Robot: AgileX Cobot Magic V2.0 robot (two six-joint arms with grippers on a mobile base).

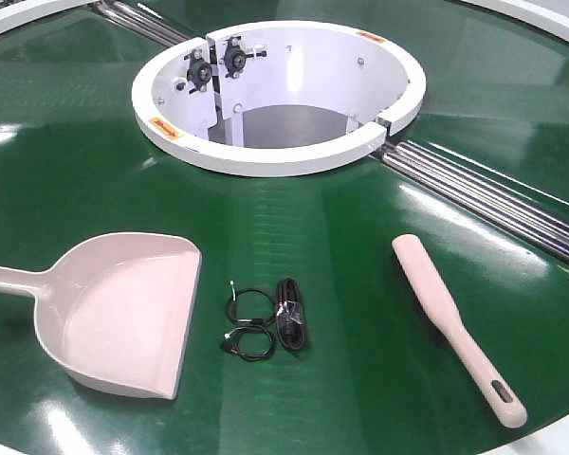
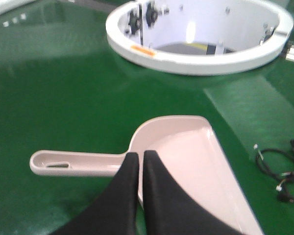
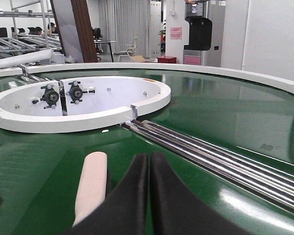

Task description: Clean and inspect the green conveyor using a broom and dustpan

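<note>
A: Left gripper (image 2: 141, 159) fingers pinched together, empty. The dustpan (image 2: 186, 152) neck sits just past the tips. Risk?

B: Coming down closed could shove it toward the black cables (image 2: 279, 169). Right gripper (image 3: 149, 161) is also pinched and empty, with the broom (image 3: 91, 183) just left of its fingers. It might skid on the glossy green conveyor (image 3: 225, 112).

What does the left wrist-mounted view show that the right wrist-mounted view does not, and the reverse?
Only the left wrist-mounted view shows the dustpan, partly hidden by the left gripper. Only the right wrist-mounted view shows the broom, just one end, beside the right gripper, and the room beyond. Both show the green conveyor, its white-rimmed opening and a shut gripper.
</note>
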